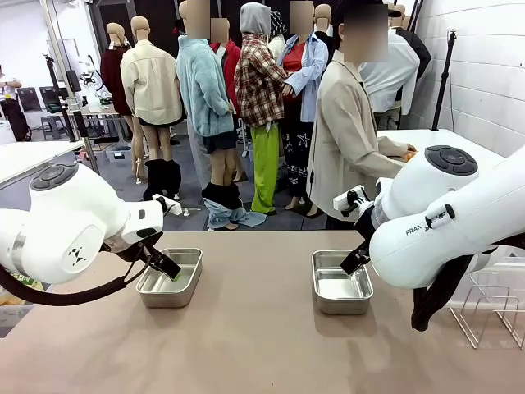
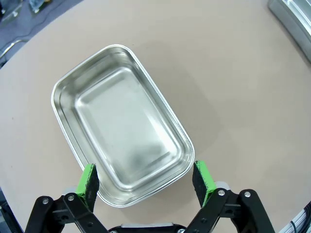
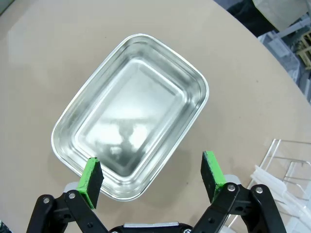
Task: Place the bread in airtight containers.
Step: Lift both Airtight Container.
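Two airtight containers, both lidless empty steel pans, sit on the brown table: one at the left (image 1: 172, 289), one at the right (image 1: 340, 289). My left gripper (image 1: 166, 266) hangs open just above the left pan (image 2: 121, 121); its green pads (image 2: 89, 178) straddle the pan's near short end in the left wrist view. My right gripper (image 1: 354, 259) is open over the right pan (image 3: 131, 111), with its pads (image 3: 212, 170) over the near end, one of them outside the rim. Neither gripper holds anything. The bread is out of view.
A person (image 1: 349, 139) stands at the table's far side, turned toward a white table (image 1: 435, 139) behind. A wire rack (image 1: 492, 305) with clear plastic pieces stands at the table's right edge, beside the right pan (image 3: 286, 162). The table's near half is bare.
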{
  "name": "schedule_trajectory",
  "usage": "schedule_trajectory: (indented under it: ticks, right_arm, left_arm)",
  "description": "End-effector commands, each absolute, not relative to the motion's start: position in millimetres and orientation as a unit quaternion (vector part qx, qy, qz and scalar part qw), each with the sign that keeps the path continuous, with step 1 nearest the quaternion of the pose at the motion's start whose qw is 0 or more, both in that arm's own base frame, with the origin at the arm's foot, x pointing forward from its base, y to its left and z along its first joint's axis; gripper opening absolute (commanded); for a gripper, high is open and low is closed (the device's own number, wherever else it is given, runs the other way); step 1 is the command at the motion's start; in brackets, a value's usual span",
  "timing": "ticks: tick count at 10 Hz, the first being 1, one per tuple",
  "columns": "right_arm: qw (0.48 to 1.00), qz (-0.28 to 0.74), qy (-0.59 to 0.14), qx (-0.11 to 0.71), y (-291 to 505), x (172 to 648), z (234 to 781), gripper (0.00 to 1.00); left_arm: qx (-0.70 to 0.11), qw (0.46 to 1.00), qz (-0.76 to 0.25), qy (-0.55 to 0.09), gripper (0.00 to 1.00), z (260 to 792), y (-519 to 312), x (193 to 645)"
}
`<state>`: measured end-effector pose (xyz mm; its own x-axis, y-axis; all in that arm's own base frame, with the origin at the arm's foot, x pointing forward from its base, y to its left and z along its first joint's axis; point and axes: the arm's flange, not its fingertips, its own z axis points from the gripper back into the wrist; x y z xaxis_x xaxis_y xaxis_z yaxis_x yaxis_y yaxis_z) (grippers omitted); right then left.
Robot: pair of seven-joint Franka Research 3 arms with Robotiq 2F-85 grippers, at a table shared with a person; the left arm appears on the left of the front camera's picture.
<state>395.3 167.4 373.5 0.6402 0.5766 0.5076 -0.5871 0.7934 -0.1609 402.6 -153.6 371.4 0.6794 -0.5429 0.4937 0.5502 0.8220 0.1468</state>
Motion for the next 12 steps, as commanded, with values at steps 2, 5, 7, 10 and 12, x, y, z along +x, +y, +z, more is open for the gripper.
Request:
schedule_trajectory:
  ticks: [2,5,7,10,12]
  right_arm:
    - [0.892,0.314,-0.325,-0.026,177,395,401,1.0]
    - [0.874,0.262,-0.403,-0.063,149,393,471,1.0]
    - [0.882,0.168,-0.429,-0.099,78,393,512,1.0]
    - [0.901,0.016,-0.422,-0.094,-49,397,528,1.0]
    - [0.907,-0.05,-0.413,-0.074,-129,383,516,1.0]
  left_arm:
    - [0.003,0.904,-0.323,-0.281,1.0,395,-160,406]
    - [0.051,0.879,-0.326,-0.343,1.0,481,-147,403]
    - [0.087,0.881,-0.319,-0.339,1.0,540,-103,391]
    - [0.062,0.897,-0.276,-0.34,1.0,578,-12,386]
    - [0.048,0.908,-0.216,-0.355,1.0,591,30,374]
